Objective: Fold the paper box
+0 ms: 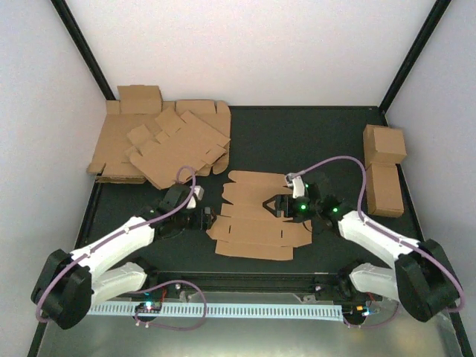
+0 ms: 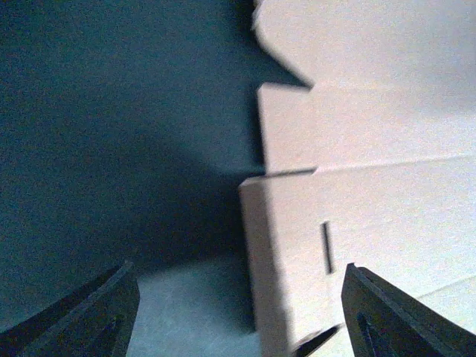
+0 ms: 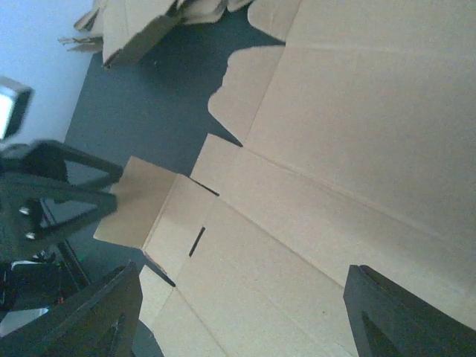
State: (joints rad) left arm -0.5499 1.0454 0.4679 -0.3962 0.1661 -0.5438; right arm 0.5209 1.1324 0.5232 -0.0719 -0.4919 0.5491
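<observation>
The paper box (image 1: pixel 256 216) lies as a flat brown die-cut sheet in the middle of the dark table. My left gripper (image 1: pixel 209 218) is at its left edge, and in the left wrist view the left gripper (image 2: pixel 239 321) is open, with the box's slightly raised end flap (image 2: pixel 262 245) between the spread fingers. My right gripper (image 1: pixel 281 204) hovers over the sheet's middle. Seen from the right wrist, the right gripper (image 3: pixel 245 321) is open above the paper box's panels (image 3: pixel 327 171), holding nothing. The left end flap (image 3: pixel 137 202) tilts up by the left arm's fingers (image 3: pixel 52 197).
A loose stack of flat brown blanks (image 1: pixel 160 145) fills the back left corner. Two finished cartons (image 1: pixel 384 143) (image 1: pixel 384 190) stand along the right edge. A white slotted rail (image 1: pixel 223 309) runs along the near edge between the arm bases.
</observation>
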